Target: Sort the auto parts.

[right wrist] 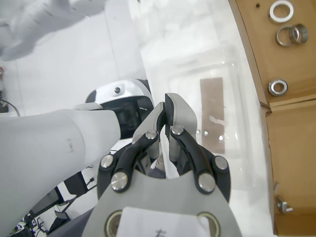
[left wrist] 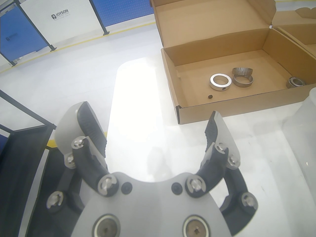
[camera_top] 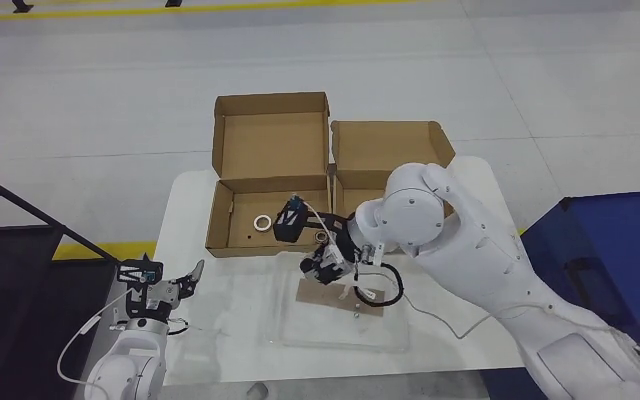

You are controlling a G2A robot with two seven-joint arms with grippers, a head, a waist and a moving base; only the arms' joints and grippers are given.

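Observation:
Several metal rings lie in the left cardboard box point(left wrist: 170, 75): a bright silver ring point(left wrist: 220, 82), two dark rings point(left wrist: 242, 76) touching each other, a bearing point(left wrist: 295, 82) and a small dark screw point(left wrist: 210, 96). In the right wrist view the silver ring point(right wrist: 281, 10) and the bearing point(right wrist: 278, 87) lie in the same box. My left gripper point(left wrist: 150, 114) is open over the table's near left corner, short of that box. My right gripper point(right wrist: 165, 99) is shut, with nothing visible between its fingers, above the clear tray point(right wrist: 232, 57). Two small screws point(right wrist: 220, 137) lie in the tray by a brown card point(right wrist: 212, 99).
A second open cardboard box point(camera_top: 385, 150) stands to the right of the first point(camera_top: 270, 140); a small metal bracket point(right wrist: 284, 206) lies in it. The clear tray point(camera_top: 300, 335) sits at the table's front middle. The right arm point(camera_top: 470, 240) spans the table's right half.

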